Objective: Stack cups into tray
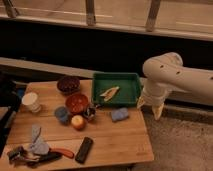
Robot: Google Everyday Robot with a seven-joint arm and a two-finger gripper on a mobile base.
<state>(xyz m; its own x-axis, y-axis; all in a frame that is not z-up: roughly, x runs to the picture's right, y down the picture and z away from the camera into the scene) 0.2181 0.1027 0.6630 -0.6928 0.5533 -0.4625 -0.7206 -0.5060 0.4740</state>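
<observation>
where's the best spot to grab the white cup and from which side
Probably the rim, from above: the white cup stands upright, mouth up, alone near the left edge of the table, and its tapered wall might slip in a side pinch. The gripper hangs open past the table's right edge, beside the tray, so it must cross over first.

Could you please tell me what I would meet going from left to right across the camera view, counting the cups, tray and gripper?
White tapered cup → small light-blue cup → green rectangular plastic tray → open two-finger gripper, hanging just right of the tray.
</observation>
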